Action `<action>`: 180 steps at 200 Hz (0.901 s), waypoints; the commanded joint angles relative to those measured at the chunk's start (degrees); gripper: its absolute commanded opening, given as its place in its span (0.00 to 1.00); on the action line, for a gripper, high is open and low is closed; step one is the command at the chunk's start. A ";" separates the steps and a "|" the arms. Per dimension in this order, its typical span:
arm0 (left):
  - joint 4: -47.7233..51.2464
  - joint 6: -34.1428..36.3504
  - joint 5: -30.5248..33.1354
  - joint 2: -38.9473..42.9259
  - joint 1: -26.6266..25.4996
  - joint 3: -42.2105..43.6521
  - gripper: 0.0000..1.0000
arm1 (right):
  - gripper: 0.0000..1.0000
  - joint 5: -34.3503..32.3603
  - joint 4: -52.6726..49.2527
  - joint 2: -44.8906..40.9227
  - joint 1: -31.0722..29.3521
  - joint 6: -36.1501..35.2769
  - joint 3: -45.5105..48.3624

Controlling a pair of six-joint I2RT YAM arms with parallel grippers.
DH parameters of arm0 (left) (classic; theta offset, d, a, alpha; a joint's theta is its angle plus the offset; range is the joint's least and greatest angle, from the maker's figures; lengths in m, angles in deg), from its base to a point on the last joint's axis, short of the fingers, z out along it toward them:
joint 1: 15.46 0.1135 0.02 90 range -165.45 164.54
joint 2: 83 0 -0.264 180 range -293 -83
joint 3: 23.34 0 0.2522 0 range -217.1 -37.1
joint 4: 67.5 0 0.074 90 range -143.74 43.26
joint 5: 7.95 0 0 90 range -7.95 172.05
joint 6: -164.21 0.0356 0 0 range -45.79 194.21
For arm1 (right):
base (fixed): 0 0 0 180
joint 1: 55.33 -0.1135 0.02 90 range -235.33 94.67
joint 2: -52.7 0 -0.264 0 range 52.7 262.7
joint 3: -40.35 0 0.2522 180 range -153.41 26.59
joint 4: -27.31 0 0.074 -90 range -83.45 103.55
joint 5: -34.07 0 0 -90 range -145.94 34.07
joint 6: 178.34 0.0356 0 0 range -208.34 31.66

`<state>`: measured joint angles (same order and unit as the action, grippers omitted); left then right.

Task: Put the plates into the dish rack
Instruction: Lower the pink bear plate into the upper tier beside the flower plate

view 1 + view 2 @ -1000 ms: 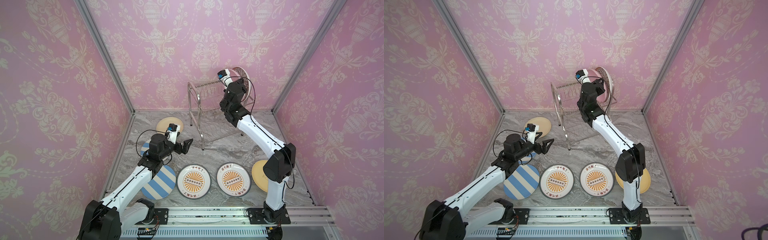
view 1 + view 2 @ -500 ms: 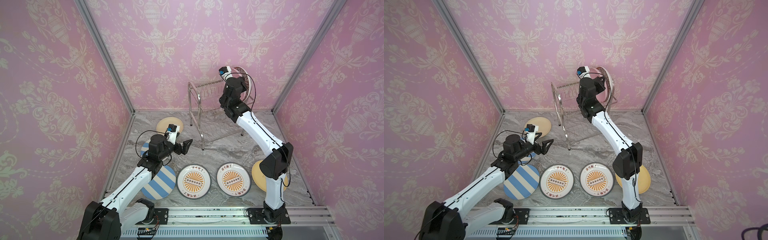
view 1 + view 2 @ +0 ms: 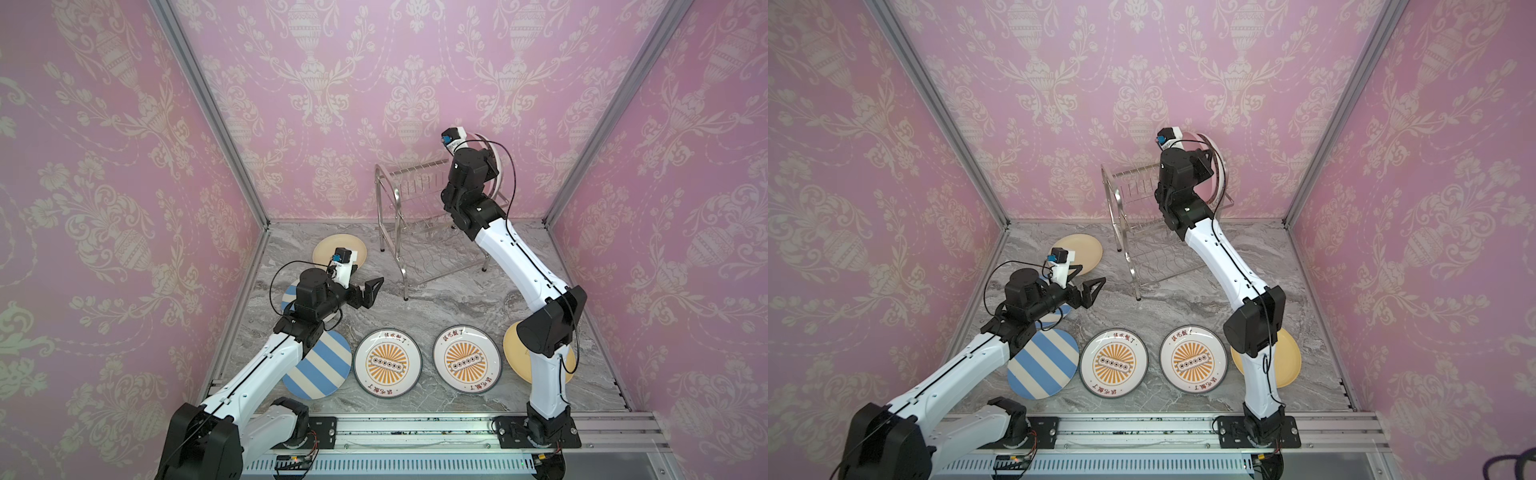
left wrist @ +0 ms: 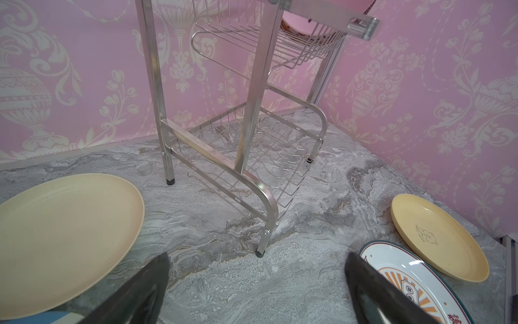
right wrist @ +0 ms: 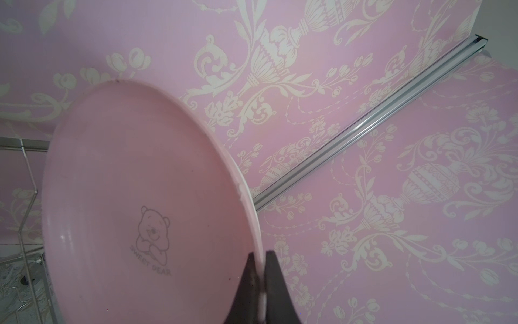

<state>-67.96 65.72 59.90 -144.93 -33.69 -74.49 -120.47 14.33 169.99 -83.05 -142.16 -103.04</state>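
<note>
Right end effector (image 5: 260,254) climbs, gripping pink plate (image 5: 140,182) upright by its rim for dish rack (image 4: 250,112) slots; left end effector (image 4: 258,258) gapes wide.

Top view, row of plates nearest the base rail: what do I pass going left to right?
blue-and-white striped plate → left sunburst plate → right sunburst plate → cream-yellow plate, partly hidden.

- dish rack (image 4: 196,144): polished steel tube and wire, mirror-bright; small feet matt black.
- pink plate (image 5: 140,182), at the rack's top: smooth, soft satin sheen.
- cream plate (image 4: 64,224) beside the rack: matt, faintly speckled.
- sunburst plate (image 4: 420,277): glossy glaze.
- table (image 4: 308,280): grey marble look, matt, grainy.
</note>
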 commanded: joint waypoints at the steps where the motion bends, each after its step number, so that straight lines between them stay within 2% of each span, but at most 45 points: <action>1: -1.69 -1.09 -1.83 -0.49 0.50 -0.23 0.99 | 0.00 -0.42 -0.43 1.38 0.43 1.93 -4.76; 25: -1.78 -1.33 -2.22 -0.82 0.54 -0.16 0.99 | 0.00 -0.42 -1.65 2.73 0.42 1.61 -7.54; 109: -1.27 -1.22 -1.79 0.45 0.60 0.01 0.99 | 0.00 -0.90 -2.26 3.78 1.13 3.43 -6.66; 180: -0.79 -0.95 -1.45 0.77 0.72 0.03 0.99 | 0.00 0.27 -7.91 4.08 1.54 9.78 -6.05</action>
<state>-69.07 65.55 59.42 -145.32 -33.50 -74.49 -120.42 8.18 173.16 -81.55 -137.55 -108.24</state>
